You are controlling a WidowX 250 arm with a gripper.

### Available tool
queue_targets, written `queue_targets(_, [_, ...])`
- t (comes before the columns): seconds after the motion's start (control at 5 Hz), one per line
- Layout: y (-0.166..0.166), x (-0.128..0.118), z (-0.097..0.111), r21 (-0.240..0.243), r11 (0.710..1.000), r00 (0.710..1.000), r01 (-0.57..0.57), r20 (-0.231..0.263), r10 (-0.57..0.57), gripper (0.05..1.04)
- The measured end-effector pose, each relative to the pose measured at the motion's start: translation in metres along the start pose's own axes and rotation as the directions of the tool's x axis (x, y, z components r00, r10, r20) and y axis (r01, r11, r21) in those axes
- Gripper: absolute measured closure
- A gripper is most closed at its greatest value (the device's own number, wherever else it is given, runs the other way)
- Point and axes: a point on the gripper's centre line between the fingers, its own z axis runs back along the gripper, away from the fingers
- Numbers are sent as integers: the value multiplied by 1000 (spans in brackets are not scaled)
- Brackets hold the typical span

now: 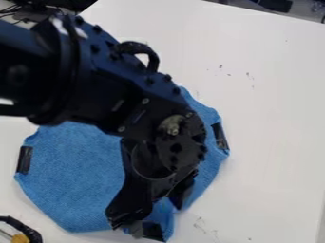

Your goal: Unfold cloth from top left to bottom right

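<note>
The gripper point(152, 214) hangs low over the front edge of the blue cloth point(76, 175), right of the cloth's middle. Its two fingers stand apart, and blue fabric shows between them. Whether they touch the fabric I cannot tell. The cloth lies on the white table with an uneven, roughly rounded outline. Black tape marks its left edge, its right edge and a narrow flap at the front, just beside the left fingertip. The arm covers the cloth's upper middle, so any fold there is hidden.
The white table point(266, 118) extends to the right and behind the cloth. A black curved piece with an orange part point(20, 238) sits at the bottom left corner. Dark cables point(22, 16) lie at the top left, beyond the table edge.
</note>
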Motion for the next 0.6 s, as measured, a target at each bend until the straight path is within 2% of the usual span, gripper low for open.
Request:
queue_targets(0.2, [-3, 9, 8, 63, 997, 998, 55, 24, -56, 82])
queue_targets(0.4, [-18, 38, 23, 89, 974, 969, 209, 113, -219, 82])
queue_targets(0.6, [-28, 57, 24, 87, 951, 946, 297, 110, -305, 83])
